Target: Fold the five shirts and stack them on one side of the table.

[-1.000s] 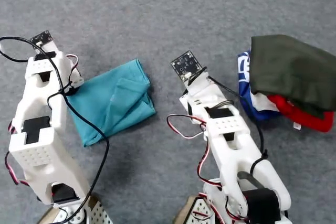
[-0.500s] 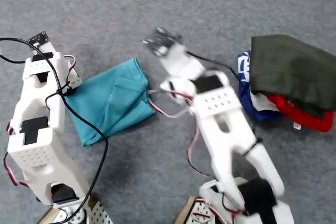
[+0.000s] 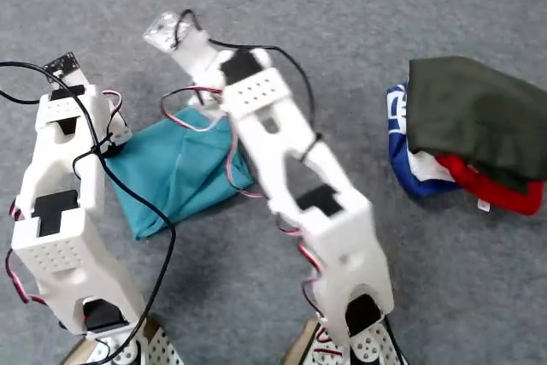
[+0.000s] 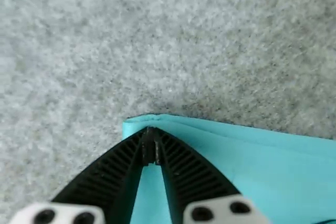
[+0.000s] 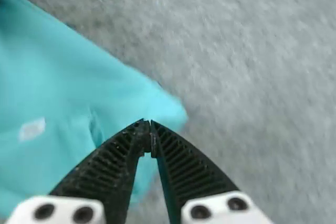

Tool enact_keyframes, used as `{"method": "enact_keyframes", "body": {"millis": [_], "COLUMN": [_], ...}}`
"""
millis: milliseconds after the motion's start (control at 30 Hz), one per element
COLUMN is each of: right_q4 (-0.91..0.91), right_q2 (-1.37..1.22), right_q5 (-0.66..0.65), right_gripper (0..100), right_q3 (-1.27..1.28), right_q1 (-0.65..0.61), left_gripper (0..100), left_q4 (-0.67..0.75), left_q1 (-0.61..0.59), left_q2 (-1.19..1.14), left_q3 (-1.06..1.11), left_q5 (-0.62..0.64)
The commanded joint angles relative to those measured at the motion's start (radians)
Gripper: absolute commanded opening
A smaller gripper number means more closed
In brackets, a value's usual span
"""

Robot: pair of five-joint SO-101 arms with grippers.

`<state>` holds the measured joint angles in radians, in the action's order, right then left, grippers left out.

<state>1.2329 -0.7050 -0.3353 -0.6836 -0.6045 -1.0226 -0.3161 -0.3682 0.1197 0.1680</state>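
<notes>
My right arm [image 3: 265, 126] has swung left from the middle of the table – it now stretches over the teal shirt [image 3: 184, 173]. My right gripper [image 5: 147, 125] has its fingers pressed together with nothing between them, tips above the shirt's corner [image 5: 168, 111] where cloth meets the grey table [image 3: 359, 40]. My left gripper [image 4: 151, 132] sits right on another corner of the teal shirt [image 4: 252, 171], fingers closed tip to tip – whether a pinch of fabric is caught there I can't quite make out. The shirt lies rumpled and part-folded between my two arms. Well apart on the right is a pile: an olive shirt [image 3: 474, 117] on top, with a blue shirt [image 3: 400, 156] and a red shirt [image 3: 491, 190] under it.
</notes>
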Motion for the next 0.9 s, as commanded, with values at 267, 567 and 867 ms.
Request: {"method": "enact_keyframes", "body": {"millis": [267, 567, 867], "right_q4": [0.334, 0.555, 0.555], "right_q2": [-0.473, -0.498, -0.311], "right_q5": [0.117, 0.115, 0.114], "right_gripper": [0.3, 0.3, 0.2], "right_q3": [-0.868, -0.929, -0.611], "right_q1": [-0.07, -0.065, -0.067], "left_gripper": [2, 2, 2], "left_q4": [-0.014, -0.012, -0.012], "left_q1": [-0.041, -0.038, -0.04], "left_q2": [0.031, 0.031, 0.031], "left_q3": [-0.002, -0.003, -0.003], "left_q5": [0.02, 0.021, 0.02]}}
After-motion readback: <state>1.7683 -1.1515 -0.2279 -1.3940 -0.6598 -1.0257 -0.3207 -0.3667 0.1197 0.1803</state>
